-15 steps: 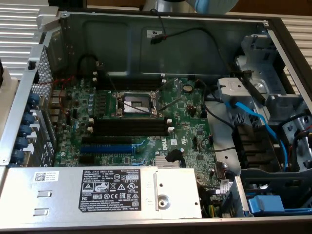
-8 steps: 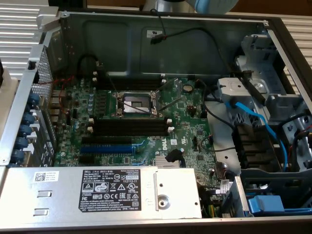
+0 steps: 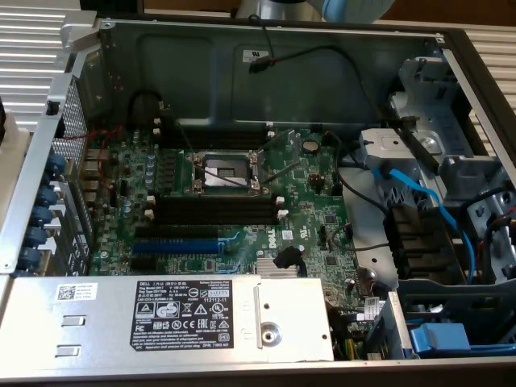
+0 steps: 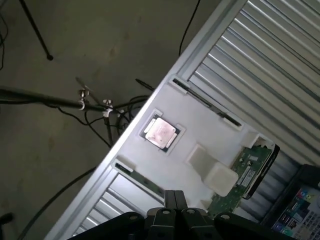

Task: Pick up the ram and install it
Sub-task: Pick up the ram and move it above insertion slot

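In the wrist view my gripper [image 4: 174, 194] hangs high over a white holder [image 4: 200, 120] on a ribbed metal table, its fingers shut together with nothing between them. A thin dark-green stick, which looks like the ram [image 4: 139, 179], stands on edge in a slot at the holder's rim, closest to my fingertips. A second thin dark stick [image 4: 206, 102] stands in the slot at the opposite rim. In the exterior view the black memory slots [image 3: 218, 208] on the green motherboard [image 3: 306, 218] are empty, just below the CPU socket [image 3: 232, 171].
A square processor chip [image 4: 160, 133] and a green circuit board with a black frame [image 4: 247, 167] also rest on the holder. In the case, a blue expansion slot [image 3: 179, 243], the power supply [image 3: 185, 310], blue cables [image 3: 419, 189] and a drive cage [image 3: 427, 105] surround the motherboard.
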Available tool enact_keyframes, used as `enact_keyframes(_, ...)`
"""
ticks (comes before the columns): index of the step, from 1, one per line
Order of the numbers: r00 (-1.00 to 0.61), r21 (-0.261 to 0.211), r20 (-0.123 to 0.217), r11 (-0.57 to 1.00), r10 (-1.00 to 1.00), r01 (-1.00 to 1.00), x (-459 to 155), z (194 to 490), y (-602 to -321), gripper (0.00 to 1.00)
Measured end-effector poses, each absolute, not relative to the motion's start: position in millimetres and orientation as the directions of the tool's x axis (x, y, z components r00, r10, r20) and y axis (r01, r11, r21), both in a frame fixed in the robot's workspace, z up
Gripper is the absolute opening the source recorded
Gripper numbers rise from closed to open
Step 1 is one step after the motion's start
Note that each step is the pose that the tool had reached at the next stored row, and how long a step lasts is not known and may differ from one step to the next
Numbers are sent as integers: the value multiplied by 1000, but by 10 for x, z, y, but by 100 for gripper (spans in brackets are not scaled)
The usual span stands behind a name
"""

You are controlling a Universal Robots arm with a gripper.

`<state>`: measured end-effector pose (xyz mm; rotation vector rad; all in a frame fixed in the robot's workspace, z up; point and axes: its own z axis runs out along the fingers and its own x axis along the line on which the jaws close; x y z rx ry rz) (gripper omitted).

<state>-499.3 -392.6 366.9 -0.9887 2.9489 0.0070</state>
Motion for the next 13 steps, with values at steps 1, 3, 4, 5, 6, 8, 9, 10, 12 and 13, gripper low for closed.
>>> enact_keyframes(1,-786,-6,-31,786,-618,-618,-4993,3669,-3926,11)
enact_keyframes(3,-763,-6,-31,764,-646,-646,-4992,3669,-3926,11)
enact_keyframes(4,-751,-6,-31,751,-660,-660,-4992,3669,-3926,11)
enact_keyframes(5,-739,-6,-31,739,-673,-674,-4993,3669,-3926,11)
enact_keyframes(6,-726,-6,-31,726,-687,-687,-4992,3669,-3926,11)
enact_keyframes(8,-700,-6,-31,701,-713,-713,-4993,3669,-3926,11)
enact_keyframes(9,-688,-6,-31,688,-725,-726,-4993,3669,-3926,11)
enact_keyframes(10,-674,-6,-31,675,-738,-738,-4993,3669,-3926,11)
enact_keyframes(12,-647,-6,-31,647,-762,-762,-4993,3667,-3926,11)
enact_keyframes(13,-633,-6,-31,634,-773,-774,-4993,3667,-3926,11)
